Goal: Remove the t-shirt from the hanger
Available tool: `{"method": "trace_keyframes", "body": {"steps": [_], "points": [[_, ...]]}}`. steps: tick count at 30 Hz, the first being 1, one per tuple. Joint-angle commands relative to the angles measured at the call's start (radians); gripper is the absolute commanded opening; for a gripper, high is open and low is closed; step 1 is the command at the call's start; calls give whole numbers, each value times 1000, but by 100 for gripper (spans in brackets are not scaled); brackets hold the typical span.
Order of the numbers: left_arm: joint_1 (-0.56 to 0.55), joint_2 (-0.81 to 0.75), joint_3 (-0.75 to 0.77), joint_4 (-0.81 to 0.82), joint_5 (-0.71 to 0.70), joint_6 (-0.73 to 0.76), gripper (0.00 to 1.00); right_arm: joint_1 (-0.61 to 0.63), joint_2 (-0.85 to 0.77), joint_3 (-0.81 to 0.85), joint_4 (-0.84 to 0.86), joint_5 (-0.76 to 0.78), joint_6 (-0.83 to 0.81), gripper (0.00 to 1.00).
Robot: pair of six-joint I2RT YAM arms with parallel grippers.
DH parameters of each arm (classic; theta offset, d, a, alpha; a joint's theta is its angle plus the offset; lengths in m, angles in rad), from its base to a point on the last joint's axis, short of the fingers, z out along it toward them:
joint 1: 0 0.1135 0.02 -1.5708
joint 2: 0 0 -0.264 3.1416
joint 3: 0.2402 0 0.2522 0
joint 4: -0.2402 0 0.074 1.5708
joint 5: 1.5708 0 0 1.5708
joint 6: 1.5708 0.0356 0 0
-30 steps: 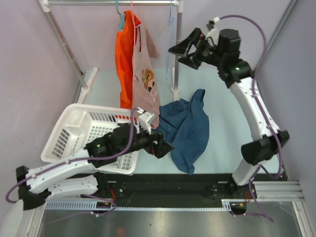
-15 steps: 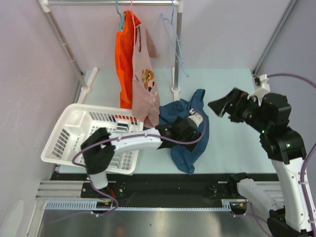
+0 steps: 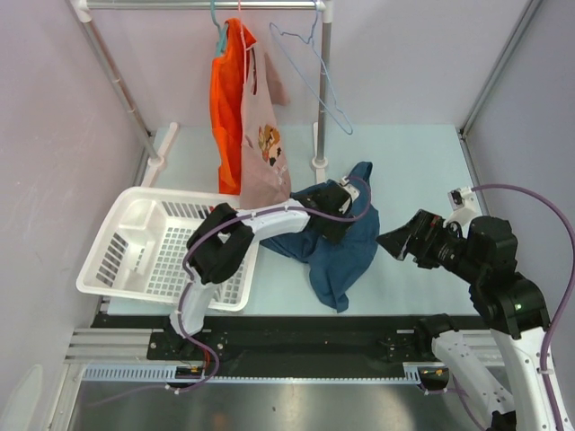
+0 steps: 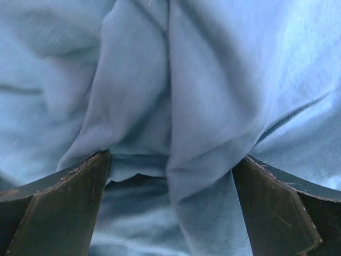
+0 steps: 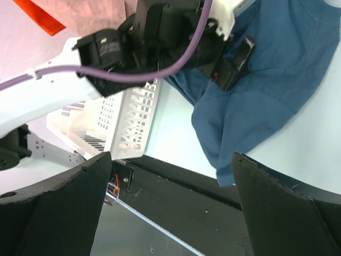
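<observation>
Blue t-shirt (image 3: 349, 251) is shown lying crumpled around the middle of the table (image 3: 422, 171), its lower end reaching the near edge. It is already free of the wire hanger (image 3: 320, 76), which hangs bare and tilted on the rail (image 3: 180, 5) at the far edge. Within the last second the right hand (image 3: 402, 242) has been drawn down from the hanger toward the right near corner, and it is seen spread wide and empty. Over the same interval the left hand (image 3: 340, 205) has been carried from beside the basket (image 3: 117, 235) onto the shirt's far part. Its fingers (image 4: 58, 202) are held wide against the cloth, with a raised fold standing between them, not yet pinched. The removal is judged complete; only gathering of the shirt appears to remain.
</observation>
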Motion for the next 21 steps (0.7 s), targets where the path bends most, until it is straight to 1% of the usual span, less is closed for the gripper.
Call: {"method": "trace_keyframes", "body": {"steps": [1, 2, 3, 4, 5, 6, 7, 8, 9, 10, 11, 12, 13, 14, 17, 18, 20, 21], "points": [[40, 78, 51, -53, 186, 41, 100, -3, -42, -16, -17, -6, 3, 100], [43, 83, 45, -53, 200, 27, 99, -3, -50, -16, -20, 6, 3, 100], [42, 82, 36, -47, 266, 23, 92, -2, -59, -16, -24, 11, 1, 100], [40, 76, 9, -40, 298, 16, 87, -3, -66, -13, -31, 13, -5, 100], [34, 69, -10, -33, 318, -6, 80, -3, -70, -10, -35, 20, -8, 100], [26, 60, -27, -19, 342, -16, 56, -3, -71, -8, -41, 22, -13, 100], [16, 48, -66, -13, 339, -23, 45, -3, -71, -5, -47, 23, -16, 100], [-18, 17, -88, -5, 332, -34, 37, -3, -71, -3, -51, 25, -22, 100], [-40, 0, -108, 4, 322, -39, 24, -3, -70, -2, -54, 25, -24, 100], [-63, -15, -132, 6, 306, -40, 20, -3, -71, 0, -54, 25, -24, 100], [-116, -47, -139, 4, 298, -33, 18, -3, -71, 0, -54, 26, -22, 100], [-141, -61, -140, -14, 284, -28, 6, -3, -74, 0, -54, 26, -24, 100], [-165, -76, -134, -26, 248, -25, 0, -2, -74, 0, -54, 26, -24, 100], [-201, -96, -134, -40, 240, -28, 0, -3, -77, -3, -51, 26, -22, 100], [-216, -231, -182, -28, 276, -65, 0, -3, -80, -5, -51, 33, -21, 100], [-216, -330, -202, -7, 279, -79, 0, -3, -79, 0, -51, 36, -17, 100], [-212, -426, -243, 4, 289, -105, 0, -5, -83, 6, -52, 43, -13, 100], [-213, -529, -252, 10, 295, -111, 0, -2, -88, 12, -52, 49, -1, 100]]}}
